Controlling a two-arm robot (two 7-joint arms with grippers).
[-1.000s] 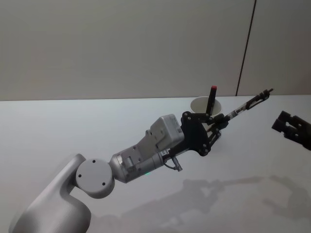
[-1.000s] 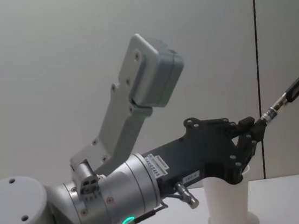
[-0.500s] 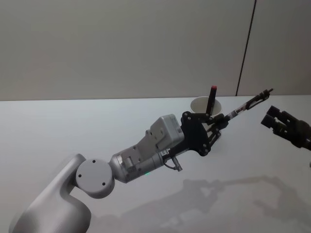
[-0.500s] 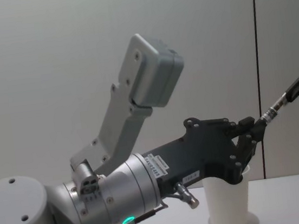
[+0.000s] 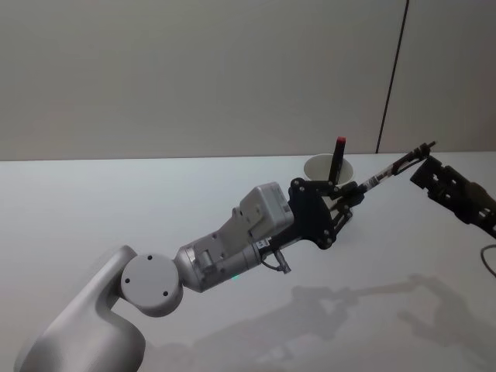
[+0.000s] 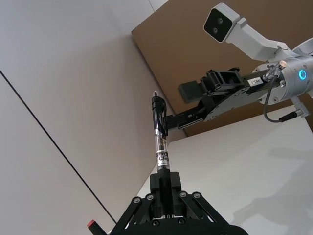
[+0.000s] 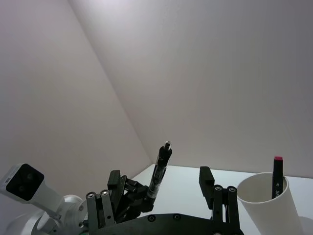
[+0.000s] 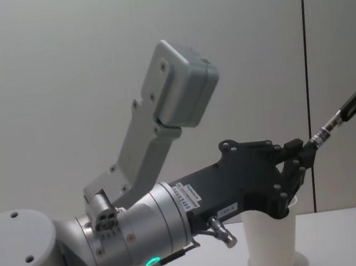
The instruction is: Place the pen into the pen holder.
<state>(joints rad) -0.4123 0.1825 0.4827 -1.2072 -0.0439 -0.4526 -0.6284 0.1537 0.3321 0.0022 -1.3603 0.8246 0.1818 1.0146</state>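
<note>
Reaching out over the white tabletop (image 5: 116, 201), the left gripper (image 5: 346, 195) has its jaws clamped on the lower end of the pen (image 5: 391, 169), which juts out past them, slanting up and to the right, its clipped upper end free in the air. Left wrist view: the pen's clear barrel with a printed label rises straight out from between the closed jaws, black clip section at the far tip. The right gripper (image 5: 425, 173) comes in from the right edge, raised off the tabletop; its jaws stand apart. Right wrist view: the pen's upper end (image 7: 160, 171) sits in the gap between the two open jaws, about midway between them; whether it touches either cannot be told. Head view: the pen tip lies just at the right gripper's front. The pen holder (image 5: 329, 172), a white paper cup, stands upright toward the tabletop's far edge, just behind the left gripper and partly hidden by it. A black marker with a red cap (image 5: 339, 157) stands inside it. Chest view: the cup (image 8: 272, 241) sits below the left gripper's dark body.
</note>
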